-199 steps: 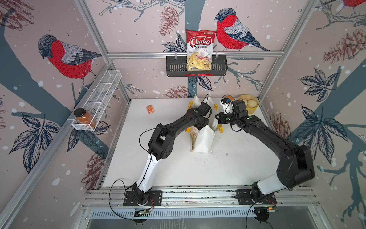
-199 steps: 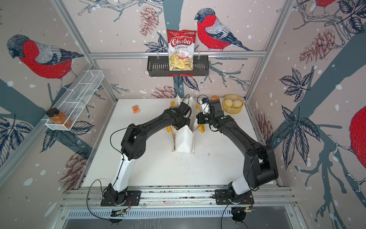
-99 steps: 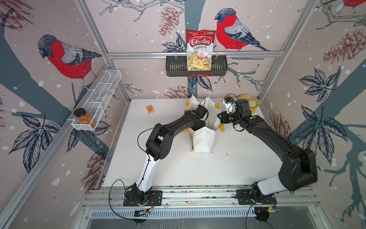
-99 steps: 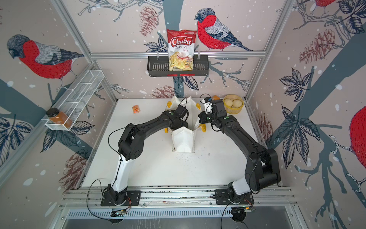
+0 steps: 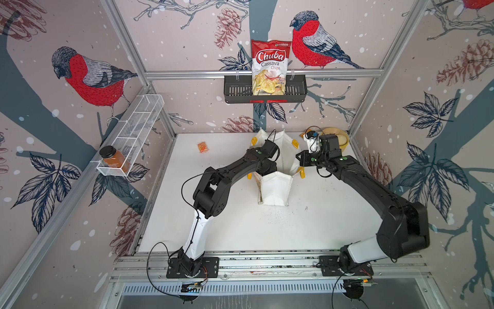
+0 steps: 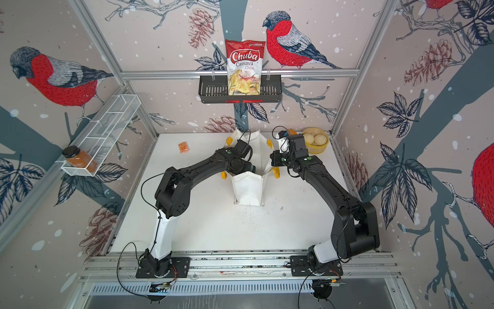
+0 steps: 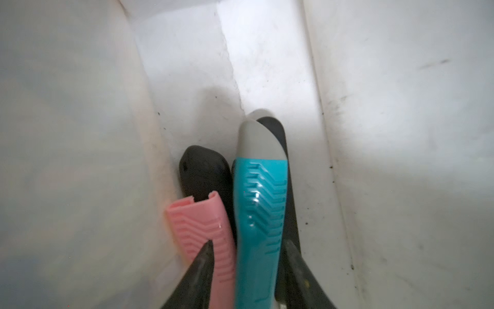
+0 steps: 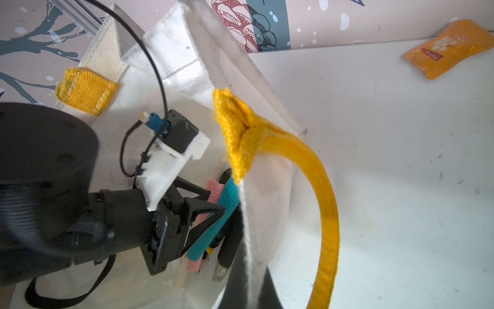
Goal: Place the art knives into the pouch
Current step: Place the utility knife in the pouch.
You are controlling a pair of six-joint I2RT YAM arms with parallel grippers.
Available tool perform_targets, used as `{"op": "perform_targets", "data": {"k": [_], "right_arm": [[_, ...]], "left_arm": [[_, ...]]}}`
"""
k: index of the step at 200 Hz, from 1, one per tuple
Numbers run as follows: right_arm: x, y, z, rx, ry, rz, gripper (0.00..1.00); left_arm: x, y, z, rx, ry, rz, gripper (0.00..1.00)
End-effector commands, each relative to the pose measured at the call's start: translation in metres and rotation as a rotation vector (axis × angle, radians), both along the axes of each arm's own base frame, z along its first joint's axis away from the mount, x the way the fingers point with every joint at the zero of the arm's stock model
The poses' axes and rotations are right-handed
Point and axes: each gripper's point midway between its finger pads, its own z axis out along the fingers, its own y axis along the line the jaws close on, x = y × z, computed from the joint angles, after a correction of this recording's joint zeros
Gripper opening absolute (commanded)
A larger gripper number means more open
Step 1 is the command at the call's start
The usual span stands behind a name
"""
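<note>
Noting, at nine o'clock on the side wall, a black-lidded amber glass jar [image 5: 113, 160] sitting in the near end of a white wire shelf [image 5: 144, 115]. Passing a small flat orange sachet [image 5: 202, 147] lying on the white desk [image 5: 240, 227] at eleven o'clock. Holding the black left fingers [image 7: 200, 270] down inside the white fabric pouch with yellow loop handles [image 5: 275, 190], standing open a little toward twelve o'clock from the desk's centre. Flanking a teal-gripped, grey-nosed art knife [image 7: 260, 203] there, below the pouch rim and enclosed by its white walls, with a pink ribbed piece [image 7: 203, 227] just beside it. Failing to tell whether pinching the art knife or standing spread clear of it. Pressing the right fingers [image 8: 268, 297] together on the pouch rim at its three o'clock side, near one of its handles. Ending at one o'clock on a round yellow bowl [image 6: 316, 149] holding two pale round things [image 6: 319, 139].
</note>
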Motion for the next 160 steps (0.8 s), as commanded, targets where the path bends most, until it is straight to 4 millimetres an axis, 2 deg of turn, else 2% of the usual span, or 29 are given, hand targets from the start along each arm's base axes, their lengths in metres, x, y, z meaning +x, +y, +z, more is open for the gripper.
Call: {"op": "perform_targets", "data": {"k": [1, 88, 127, 160], "right_arm": [[0.006, 0.008, 0.010, 0.029, -0.043, 0.011, 0.00], [0.006, 0.013, 0.011, 0.032, -0.045, 0.025, 0.00], [0.006, 0.014, 0.010, 0.034, -0.041, 0.029, 0.00], [0.007, 0.014, 0.010, 0.035, -0.042, 0.032, 0.00]], "left_arm": [[0.002, -0.015, 0.021, -0.067, -0.044, -0.047, 0.47], [0.005, -0.029, 0.062, -0.169, -0.112, -0.078, 0.58], [0.007, -0.031, 0.095, -0.223, -0.181, -0.075, 0.61], [0.007, -0.029, 0.133, -0.287, -0.266, -0.067, 0.62]]}}
